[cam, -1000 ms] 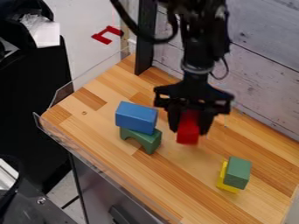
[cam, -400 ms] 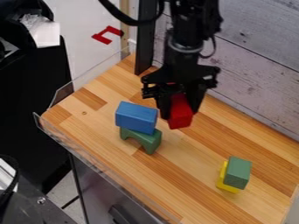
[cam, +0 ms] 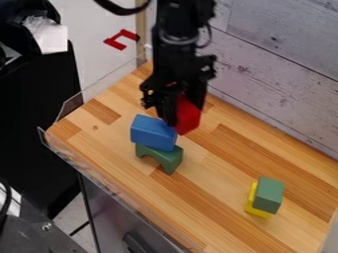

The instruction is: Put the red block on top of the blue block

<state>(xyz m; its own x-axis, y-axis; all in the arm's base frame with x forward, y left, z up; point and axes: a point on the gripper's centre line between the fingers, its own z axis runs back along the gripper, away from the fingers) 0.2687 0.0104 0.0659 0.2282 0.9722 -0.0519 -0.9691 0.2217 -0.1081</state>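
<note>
Red block [cam: 189,114] — clasped in jaws, just right of blue block [cam: 153,132] in view; presumably raised for stacking.

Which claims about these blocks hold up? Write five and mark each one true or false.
1. The hand is holding the red block. True.
2. The blue block lies directly on the wooden table. False: it rests on the green arch.
3. A green block sits on top of the yellow block. True.
4. The red block has been released onto the blue block. False: it is in the hand.
5. In the view, the green arch is to the left of the yellow block. True.
</note>
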